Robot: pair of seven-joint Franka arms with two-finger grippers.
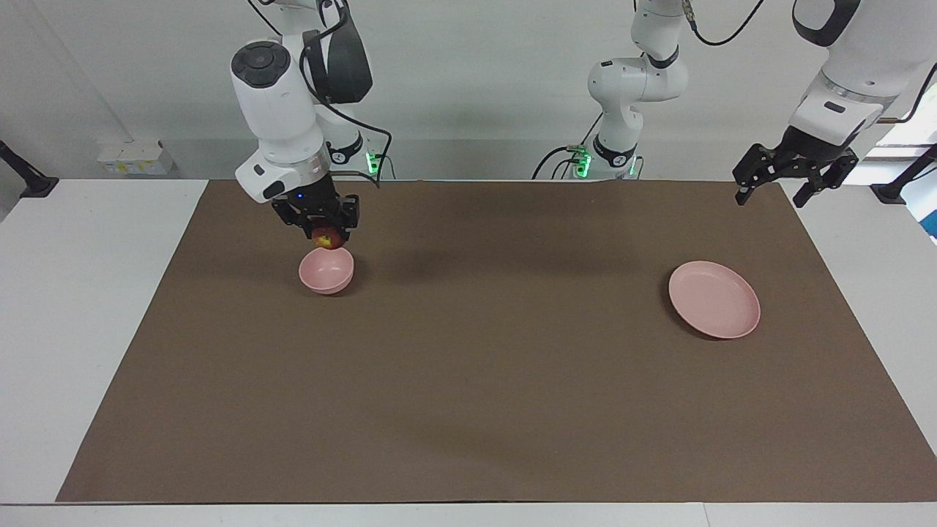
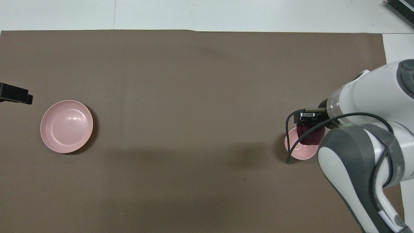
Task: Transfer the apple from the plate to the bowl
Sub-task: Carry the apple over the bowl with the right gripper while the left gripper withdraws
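My right gripper (image 1: pixel 328 233) is shut on the dark red apple (image 1: pixel 329 238) and holds it well above the small deep pink bowl (image 1: pixel 326 271), which stands toward the right arm's end of the table. In the overhead view the apple (image 2: pixel 310 136) shows over the bowl (image 2: pixel 299 149), partly covered by the right arm. The flat pink plate (image 1: pixel 714 299) lies bare toward the left arm's end; it also shows in the overhead view (image 2: pixel 66 126). My left gripper (image 1: pixel 794 192) is open and empty, raised over the mat's edge on the left arm's side, and the left arm waits.
A brown mat (image 1: pixel 483 380) covers most of the white table (image 1: pixel 80 293). A black cable (image 2: pixel 289 136) hangs by the right gripper over the bowl. Only a black tip of the left gripper (image 2: pixel 15 94) shows at the overhead view's edge.
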